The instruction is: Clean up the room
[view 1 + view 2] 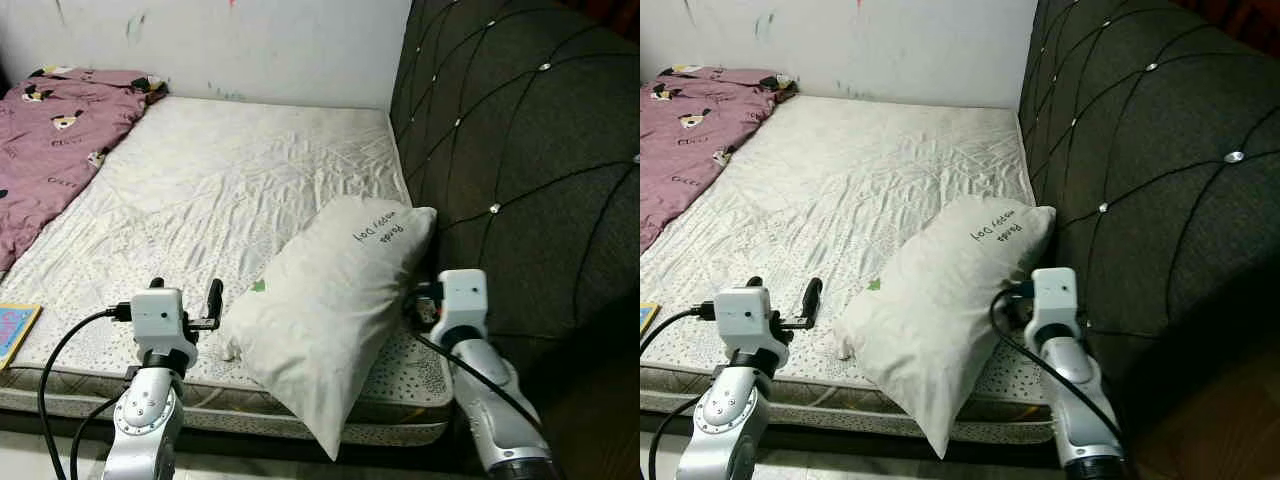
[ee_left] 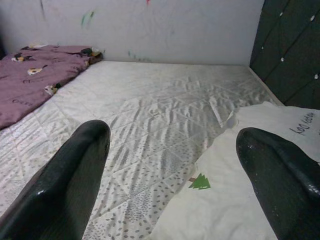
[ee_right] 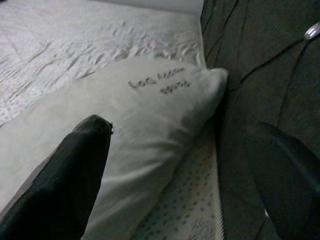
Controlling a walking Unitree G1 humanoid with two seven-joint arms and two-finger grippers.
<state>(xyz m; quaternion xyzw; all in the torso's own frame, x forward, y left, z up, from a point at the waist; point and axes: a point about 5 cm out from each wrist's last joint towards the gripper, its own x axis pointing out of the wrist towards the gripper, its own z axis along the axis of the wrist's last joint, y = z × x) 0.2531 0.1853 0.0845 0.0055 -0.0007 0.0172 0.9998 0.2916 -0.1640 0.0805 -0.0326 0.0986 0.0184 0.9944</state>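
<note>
Pillow (image 1: 330, 310) overhanging mattress (image 1: 230, 170) near corner, flanked for lifting by left gripper (image 2: 170, 165) and right gripper (image 3: 180, 165), fingers apart.

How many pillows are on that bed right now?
1. The white pillow lies at the mattress's near edge beside the dark headboard, between the left gripper and right gripper. The purple blanket might hide more.
</note>
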